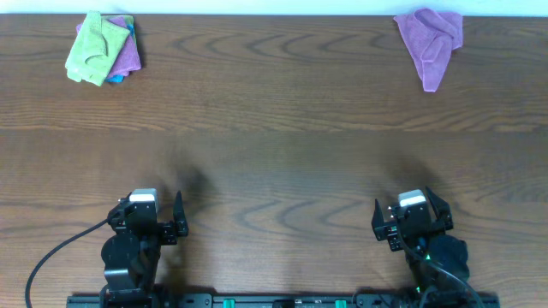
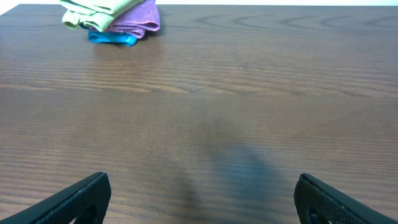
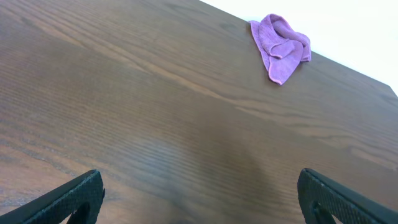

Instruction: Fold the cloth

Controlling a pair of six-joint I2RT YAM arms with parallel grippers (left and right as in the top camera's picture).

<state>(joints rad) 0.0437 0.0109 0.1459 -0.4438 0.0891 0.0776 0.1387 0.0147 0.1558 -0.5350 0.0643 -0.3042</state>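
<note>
The purple cloth [image 1: 431, 41] lies crumpled at the table's far right corner; it also shows in the right wrist view [image 3: 279, 45] near the far edge. No tag shows. My left gripper [image 1: 169, 224] is open and empty at the near left, far from the cloth; its fingers frame bare wood in the left wrist view [image 2: 202, 196]. My right gripper [image 1: 411, 224] is open and empty at the near right, well short of the cloth; its fingers show in the right wrist view [image 3: 199, 196].
A stack of folded cloths, lime-green [image 1: 92, 49] over pinkish-purple [image 1: 128, 56] and blue, sits at the far left corner, also in the left wrist view [image 2: 112, 15]. The brown wooden table [image 1: 274, 145] ends just behind both cloth groups.
</note>
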